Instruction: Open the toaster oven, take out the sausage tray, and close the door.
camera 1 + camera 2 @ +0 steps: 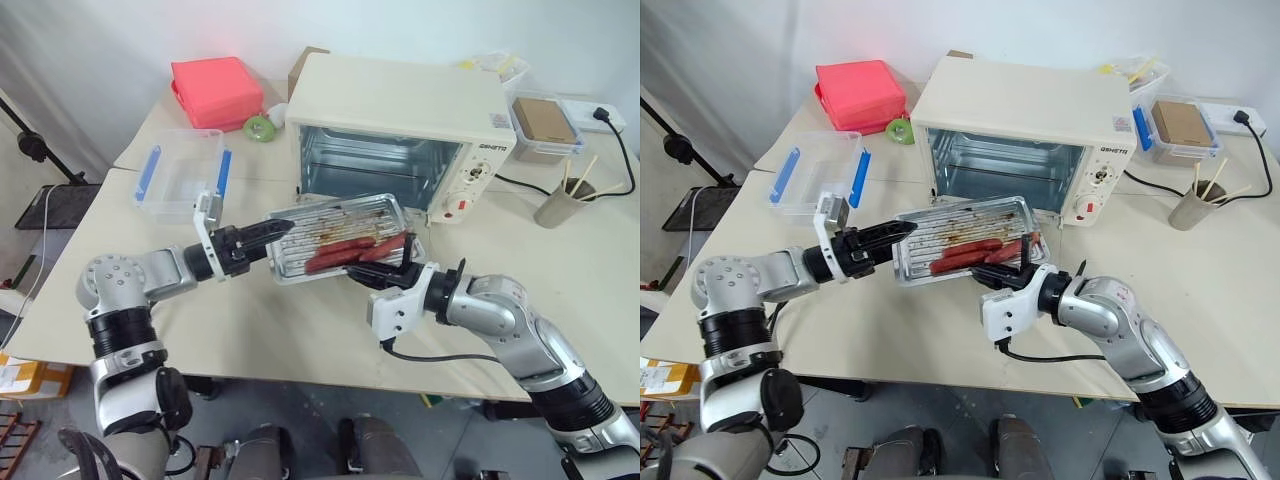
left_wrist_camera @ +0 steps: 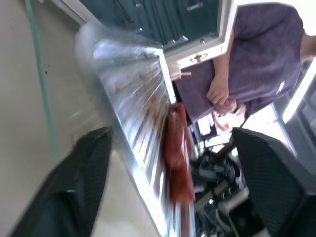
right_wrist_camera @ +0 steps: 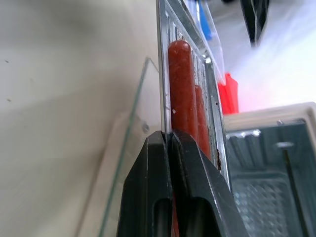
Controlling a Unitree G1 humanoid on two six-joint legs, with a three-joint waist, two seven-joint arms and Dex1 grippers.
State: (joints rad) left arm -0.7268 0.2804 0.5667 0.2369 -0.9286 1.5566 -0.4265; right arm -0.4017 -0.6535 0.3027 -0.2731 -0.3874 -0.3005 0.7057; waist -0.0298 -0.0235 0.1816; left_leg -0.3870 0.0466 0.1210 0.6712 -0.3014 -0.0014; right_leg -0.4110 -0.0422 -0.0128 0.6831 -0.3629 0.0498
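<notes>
Looking through the left eye view, we find the toaster oven (image 1: 400, 110) standing at the back of the table (image 1: 250, 320) with its cavity exposed. The sausage tray (image 1: 335, 235) is out of the oven and held in the air just in front of it, tilted, with the sausages (image 1: 355, 250) gathered toward its near right corner. The right gripper (image 1: 385, 272) is clamped on the tray's near edge at that corner. The left gripper (image 1: 270, 232) sits at the tray's left end, its fingers parted on either side of the rim. A clear plastic box (image 1: 180, 170) with blue clips lies to the left of the oven, and a red box (image 1: 215, 92) lies behind it.

In the right eye view we see the same arrangement; the door (image 1: 1045, 215) cannot be made out clearly below the tray.

In the left wrist view, we see the two black fingers (image 2: 74, 192) standing well apart with the tray's edge between them; we cannot confirm contact on either side. A person's hand (image 2: 222, 96) appears beyond the oven.

In the right wrist view, the fingers (image 3: 148, 192) are pressed tightly together on the thin tray rim, with a sausage lying directly beyond them. The door's glass panel (image 3: 123, 148) lies opened flat beneath the tray.
</notes>
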